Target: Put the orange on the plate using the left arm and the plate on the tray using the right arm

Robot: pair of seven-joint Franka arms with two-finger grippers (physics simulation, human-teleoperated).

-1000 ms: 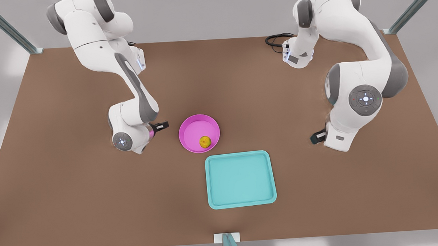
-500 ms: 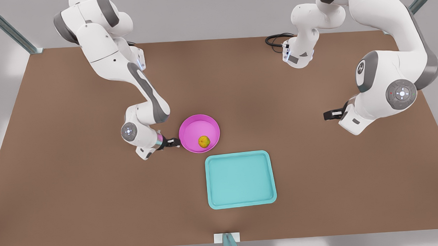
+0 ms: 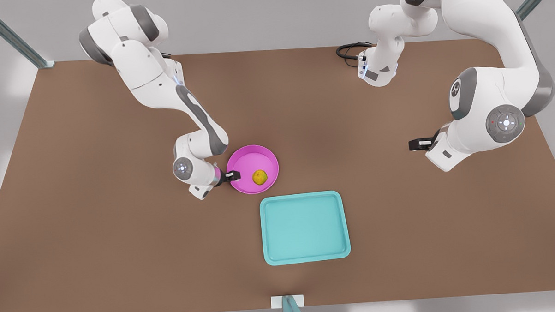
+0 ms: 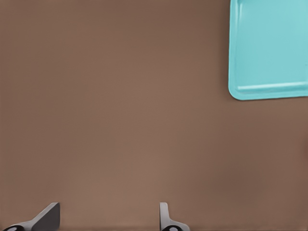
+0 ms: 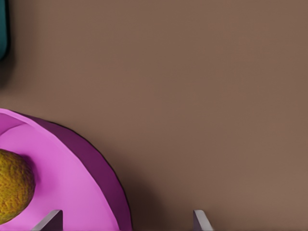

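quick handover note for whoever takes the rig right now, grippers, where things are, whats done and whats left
Right gripper: open, straddling the rim of the plate on the front view's left side.
Left gripper: open, holding nothing, waiting over the table on the front view's right.
The orange sits inside the plate, so that step is done.
The plate is on the table just beyond the tray, not on it.
Right: close on the rim, lift the plate and set it on the tray.
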